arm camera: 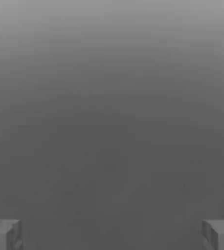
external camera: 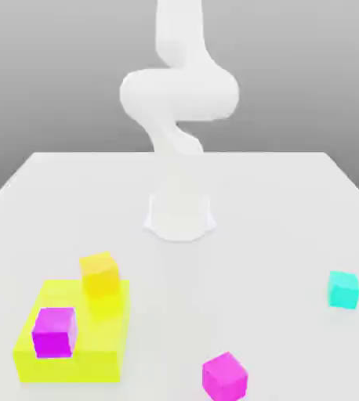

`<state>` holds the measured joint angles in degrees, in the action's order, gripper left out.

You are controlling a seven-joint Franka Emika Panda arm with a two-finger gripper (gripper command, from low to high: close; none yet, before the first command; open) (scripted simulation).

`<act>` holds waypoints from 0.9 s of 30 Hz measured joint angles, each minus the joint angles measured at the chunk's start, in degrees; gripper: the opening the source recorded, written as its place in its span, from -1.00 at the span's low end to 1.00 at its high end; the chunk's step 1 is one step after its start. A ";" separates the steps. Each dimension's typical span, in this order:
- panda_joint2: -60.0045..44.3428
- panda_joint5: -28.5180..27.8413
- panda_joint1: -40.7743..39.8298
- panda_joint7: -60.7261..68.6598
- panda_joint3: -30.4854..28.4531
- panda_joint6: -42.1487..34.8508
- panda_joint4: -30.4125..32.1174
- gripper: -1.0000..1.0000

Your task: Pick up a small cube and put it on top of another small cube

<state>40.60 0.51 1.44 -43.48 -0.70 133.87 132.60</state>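
resting on the flat yellow block [external camera: 77, 345], one magenta cube [external camera: 54, 331] is noted, with the orange-yellow cube [external camera: 99, 274] at that block's far edge. a second magenta cube [external camera: 224, 376] and a cyan cube [external camera: 343, 289] are seen on the desk [external camera: 253, 235]. the pincer [arm camera: 112, 234] is held wide apart, nothing gripped.

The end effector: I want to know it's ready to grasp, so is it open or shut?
Open. In the hand view the end effector has its fingertips far apart at opposite edges, nothing between them.
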 joint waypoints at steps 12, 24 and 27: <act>-25.31 3.01 5.38 11.76 -1.76 10.05 3.96 0.00; -50.11 2.02 7.90 20.53 -0.87 20.07 7.91 0.00; -56.27 0.83 8.24 21.39 -0.86 23.28 8.28 0.00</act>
<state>-15.67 1.34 9.68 -22.09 -1.55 157.15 140.88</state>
